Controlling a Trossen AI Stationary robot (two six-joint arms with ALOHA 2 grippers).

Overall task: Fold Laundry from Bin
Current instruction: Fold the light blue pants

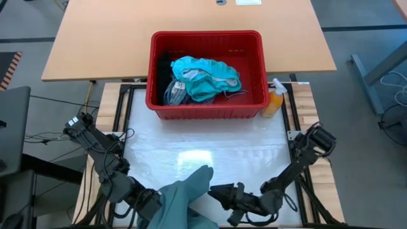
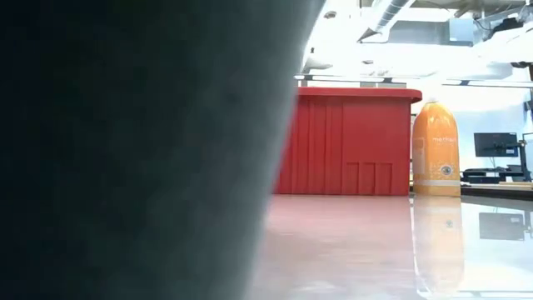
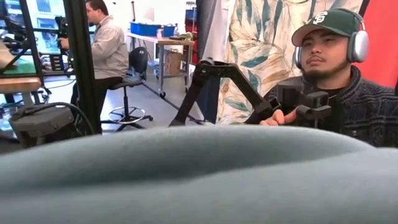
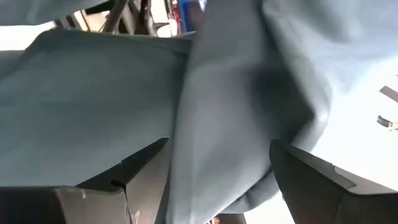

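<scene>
Gripping the grey-green garment [image 1: 184, 197] at the table's near edge, left gripper [image 1: 147, 202] is clamped closed on the cloth. Right gripper [image 1: 219, 193] sits just beside the garment's edge, fingers [image 4: 124, 171] spread wide with cloth between them, nothing pinched. Red bin [image 1: 206, 109] stands at the far side, teal laundry [image 1: 206, 77] piled inside, orange spray bottle [image 1: 275, 98] next to it.

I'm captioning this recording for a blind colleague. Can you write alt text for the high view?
Seen from above, a grey-green garment is held up over the table's near edge, the left hand shut on it and the right hand open beside it. Behind stands a red bin holding teal and dark laundry, with an orange spray bottle at its right corner.
</scene>
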